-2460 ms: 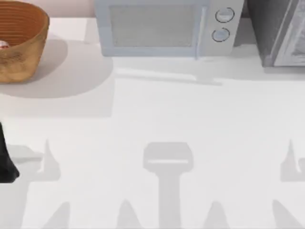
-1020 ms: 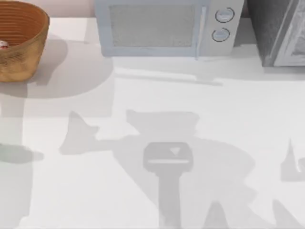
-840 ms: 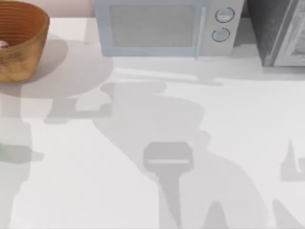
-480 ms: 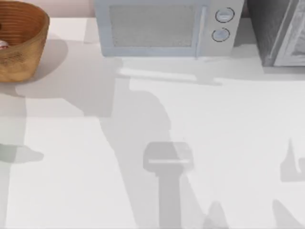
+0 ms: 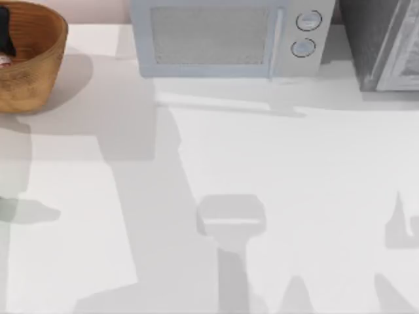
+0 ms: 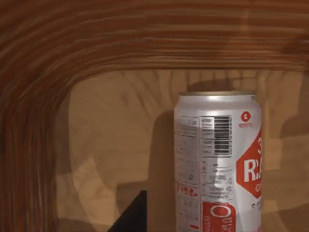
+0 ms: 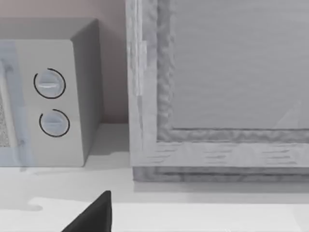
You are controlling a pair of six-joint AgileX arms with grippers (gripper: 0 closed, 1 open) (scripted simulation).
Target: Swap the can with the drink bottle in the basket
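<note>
Left gripper [image 5: 4, 29] hangs over the basket [image 5: 39, 72] at the table's [image 5: 262, 170] far left — whether its fingers are spread or closed cannot be told. Inside the basket, the can [image 6: 217, 159] stands upright on the smooth floor. Farther back, the microwave [image 5: 229, 39] sits center; a grey cabinet [image 7: 217, 87] stands far right, facing the parked right arm.
</note>
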